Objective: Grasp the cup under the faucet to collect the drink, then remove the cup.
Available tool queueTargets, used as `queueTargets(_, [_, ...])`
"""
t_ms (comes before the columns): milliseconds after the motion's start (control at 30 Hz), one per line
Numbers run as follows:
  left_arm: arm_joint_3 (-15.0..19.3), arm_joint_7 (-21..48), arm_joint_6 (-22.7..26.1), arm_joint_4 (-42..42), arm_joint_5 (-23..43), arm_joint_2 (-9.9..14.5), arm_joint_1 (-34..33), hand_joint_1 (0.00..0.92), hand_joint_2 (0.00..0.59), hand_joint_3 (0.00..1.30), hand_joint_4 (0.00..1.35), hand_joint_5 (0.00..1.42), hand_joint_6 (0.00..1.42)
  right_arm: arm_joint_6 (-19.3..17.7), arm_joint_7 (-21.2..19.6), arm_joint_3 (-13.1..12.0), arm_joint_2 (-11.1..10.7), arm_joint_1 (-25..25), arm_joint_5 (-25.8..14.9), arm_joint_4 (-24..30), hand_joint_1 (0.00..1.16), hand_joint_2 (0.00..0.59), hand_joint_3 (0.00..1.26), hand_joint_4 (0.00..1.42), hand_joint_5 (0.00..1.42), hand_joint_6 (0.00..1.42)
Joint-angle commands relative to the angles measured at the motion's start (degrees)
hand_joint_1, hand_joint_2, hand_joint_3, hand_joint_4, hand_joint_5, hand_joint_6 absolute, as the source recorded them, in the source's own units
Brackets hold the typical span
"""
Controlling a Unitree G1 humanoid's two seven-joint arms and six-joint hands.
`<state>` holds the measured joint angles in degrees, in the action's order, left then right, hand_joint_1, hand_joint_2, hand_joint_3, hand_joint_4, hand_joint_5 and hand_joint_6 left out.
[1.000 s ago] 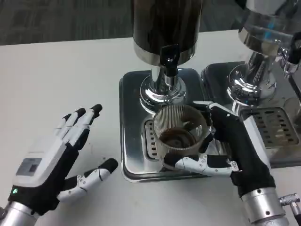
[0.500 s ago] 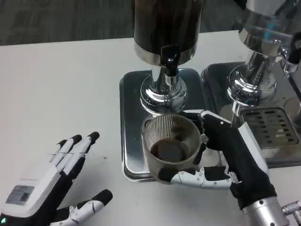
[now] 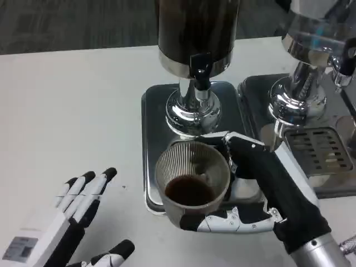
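Within the right hand (image 3: pixel 261 194), fingers wrapped round it, sits the ribbed cup (image 3: pixel 192 183) w/ dark drink, just ahead of the faucet (image 3: pixel 200 69). Left hand (image 3: pixel 61 228) hovers released, well apart. Best kept level during withdrawal — spill risk.

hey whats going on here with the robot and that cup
The robot's right hand holds a ribbed cup with dark drink in it, its fingers wrapped around the cup's right side. The cup sits over the near edge of the metal drip tray, in front of the dispenser's faucet. The left hand hovers open above the white table.
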<state>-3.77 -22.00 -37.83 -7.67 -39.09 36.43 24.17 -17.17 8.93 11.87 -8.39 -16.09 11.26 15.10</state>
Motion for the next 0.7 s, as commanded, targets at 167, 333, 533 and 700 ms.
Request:
queueTargets(167, [1.4, 0.9, 2.1, 4.1, -2.6, 0.1, 4.3, 0.0, 0.179, 0.0, 0.0, 0.0, 0.0, 1.3, 1.5, 0.5, -0.5, -2.8, -2.9, 5.0, 1.05, 0.164, 0.57, 0.65, 0.75, 1.06])
queueTargets(333, [2.0, -4.4, 0.5, 3.9, -4.1, -1.5, 4.5, 0.0, 0.176, 0.0, 0.0, 0.0, 0.0, 2.3, 1.9, 1.1, -0.2, -2.7, -3.6, 5.0, 1.05, 0.167, 0.57, 0.65, 0.75, 1.06])
queueTargets(533, [2.1, -6.8, -0.1, 3.1, -4.7, -2.0, 4.5, 0.0, 0.16, 0.0, 0.0, 0.0, 0.0, 2.6, 1.5, 0.8, 0.1, -2.9, -3.6, 5.1, 1.04, 0.168, 0.57, 0.65, 0.75, 1.05])
queueTargets(700, [2.2, -6.9, 0.3, 2.8, -4.4, -2.0, 4.3, 0.0, 0.144, 0.0, 0.0, 0.0, 0.0, 2.5, 1.8, 0.6, 0.0, -2.8, -3.9, 4.9, 1.04, 0.167, 0.57, 0.66, 0.74, 1.05])
